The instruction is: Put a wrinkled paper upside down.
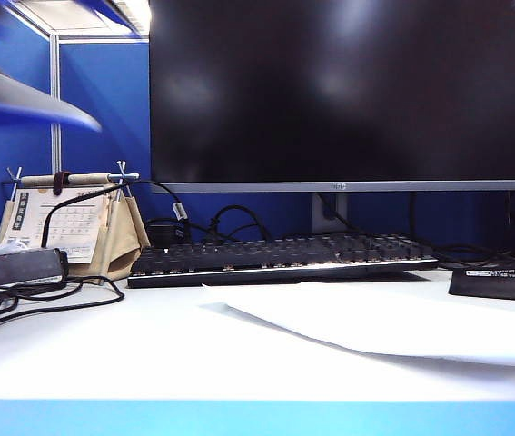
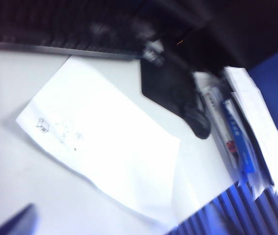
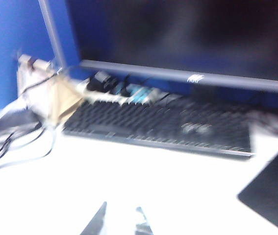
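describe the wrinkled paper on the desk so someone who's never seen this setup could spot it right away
Start at the big dark monitor and drop to the black keyboard below it. On the white desk in front of the keyboard, toward the right, lies the wrinkled paper, a large white sheet with small drawings on it. Unlike the small printed calendar on its beige stand at the left, it lies nearly flat.

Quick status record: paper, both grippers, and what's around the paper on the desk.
wrinkled paper: lying on the white desk in front of the keyboard, not held
left gripper: blurred, in no view clearly, wide open
right gripper: fingers slightly apart, empty, above the desk
mouse pad: right of the paper
desk calendar: far left
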Controlling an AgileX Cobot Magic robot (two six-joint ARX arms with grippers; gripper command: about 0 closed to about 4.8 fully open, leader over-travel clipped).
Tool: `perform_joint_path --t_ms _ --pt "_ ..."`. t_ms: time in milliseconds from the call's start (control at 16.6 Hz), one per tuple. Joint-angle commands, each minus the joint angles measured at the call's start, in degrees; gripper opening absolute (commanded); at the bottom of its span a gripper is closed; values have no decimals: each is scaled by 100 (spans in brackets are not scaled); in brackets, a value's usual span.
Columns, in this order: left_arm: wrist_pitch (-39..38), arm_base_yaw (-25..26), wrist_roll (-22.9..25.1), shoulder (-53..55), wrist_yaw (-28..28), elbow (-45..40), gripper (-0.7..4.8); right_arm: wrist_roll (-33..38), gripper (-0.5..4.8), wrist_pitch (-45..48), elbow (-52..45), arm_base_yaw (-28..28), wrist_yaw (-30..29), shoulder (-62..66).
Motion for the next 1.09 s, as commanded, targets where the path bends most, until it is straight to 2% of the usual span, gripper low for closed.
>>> perform_joint_path --t_ms 60,121,241,362,422,603,664,784,1086 --pt "1298 4 -1005 1235 221 234 479 -2 106 144 59 -2 -258 74" --pt "1576 4 -1237 1735 293 339 479 0 128 149 59 -2 -258 55" --pt "1609 -4 -1283 3060 949 881 479 2 167 140 57 0 -267 9" --pt "1644 -7 -1751 3716 940 1172 479 4 182 87 57 0 -302 -4" --pt "1637 -7 -1725 3980 911 1318 479 4 182 -42 57 -2 -302 -20" --pt "1451 0 -1366 4074 365 1412 479 4 182 -328 55 -2 -299 -76" --pt "1110 4 -1117 4076 31 1528 479 4 182 -380 55 -15 -299 -83" --pt "289 4 -273 4131 -535 1867 479 4 182 -420 50 -15 -299 -83" --pt "59 9 -247 4341 -750 2131 479 4 182 -389 50 -17 -299 -109"
